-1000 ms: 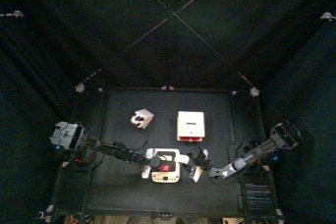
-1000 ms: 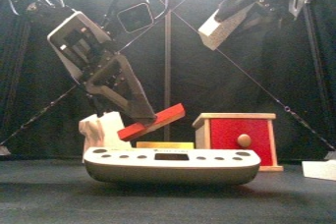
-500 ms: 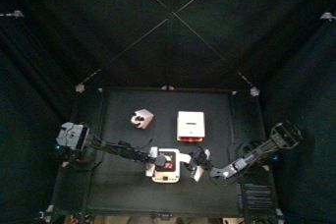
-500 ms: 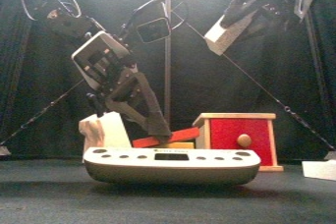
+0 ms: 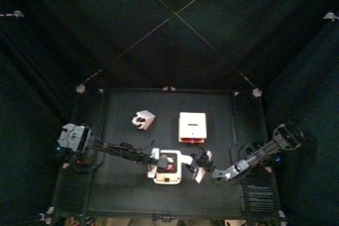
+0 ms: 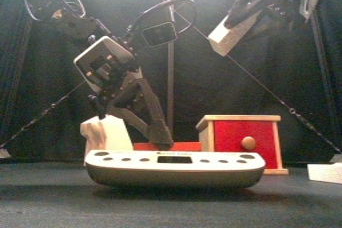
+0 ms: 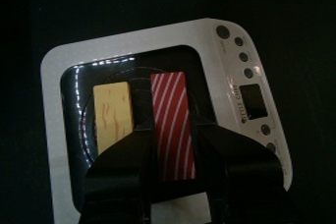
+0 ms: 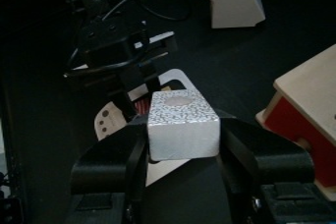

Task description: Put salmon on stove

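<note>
The stove (image 7: pixel 66 120) is a white frame with a dark centre and a row of buttons, near the table's front (image 5: pixel 167 179) (image 6: pixel 174 169). The salmon (image 7: pixel 171 120), a red striped strip, lies flat in that dark centre beside a yellow strip (image 7: pixel 116 120). My left gripper (image 7: pixel 174 147) reaches down onto the stove (image 6: pixel 158 137), its jaws close against the salmon's sides. Up at the right, my right gripper (image 8: pixel 182 135) (image 6: pixel 221 37) is shut on a white speckled block (image 8: pixel 182 115).
A white box with a red front (image 6: pixel 243 142) (image 5: pixel 193 126) stands just behind the stove on the right. A small white object (image 6: pixel 104 132) (image 5: pixel 141 120) sits behind on the left. Another pale object (image 6: pixel 325 172) shows at the front view's right edge.
My left gripper has come down with the salmon, which went from tilted above the stove to lying flat in its centre. The right arm has barely moved.
</note>
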Robot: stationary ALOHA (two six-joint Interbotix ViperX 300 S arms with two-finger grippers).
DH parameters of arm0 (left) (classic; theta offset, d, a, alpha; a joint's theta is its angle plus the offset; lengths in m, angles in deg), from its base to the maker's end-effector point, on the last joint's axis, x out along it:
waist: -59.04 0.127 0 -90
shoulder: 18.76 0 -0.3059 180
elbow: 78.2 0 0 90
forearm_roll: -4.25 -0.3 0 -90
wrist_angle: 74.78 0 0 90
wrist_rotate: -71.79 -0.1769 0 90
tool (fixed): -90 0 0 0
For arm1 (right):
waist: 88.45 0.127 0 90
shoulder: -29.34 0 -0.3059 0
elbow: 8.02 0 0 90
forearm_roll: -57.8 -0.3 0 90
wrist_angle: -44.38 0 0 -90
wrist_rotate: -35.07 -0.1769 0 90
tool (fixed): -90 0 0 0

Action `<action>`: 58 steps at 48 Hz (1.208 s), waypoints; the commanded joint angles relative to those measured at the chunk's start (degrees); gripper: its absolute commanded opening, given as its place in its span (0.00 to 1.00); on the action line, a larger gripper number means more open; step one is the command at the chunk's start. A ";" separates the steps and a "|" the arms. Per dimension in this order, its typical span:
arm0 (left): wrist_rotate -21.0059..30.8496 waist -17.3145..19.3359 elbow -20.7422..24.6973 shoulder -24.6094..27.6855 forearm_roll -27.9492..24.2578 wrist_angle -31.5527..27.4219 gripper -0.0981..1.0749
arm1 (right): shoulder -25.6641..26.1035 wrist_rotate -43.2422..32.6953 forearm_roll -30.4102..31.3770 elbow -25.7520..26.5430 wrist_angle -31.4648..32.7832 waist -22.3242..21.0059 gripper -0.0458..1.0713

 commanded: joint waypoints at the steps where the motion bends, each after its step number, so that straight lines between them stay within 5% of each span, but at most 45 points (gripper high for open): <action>1: 0.00 0.18 1.23 -1.23 0.00 0.18 0.66 | 1.49 -0.18 0.18 0.53 0.26 -0.09 0.49; 58: -0.09 -1.23 0.97 -4.04 0.00 0.26 0.71 | 1.14 -0.18 -0.09 0.79 0.18 -0.18 0.49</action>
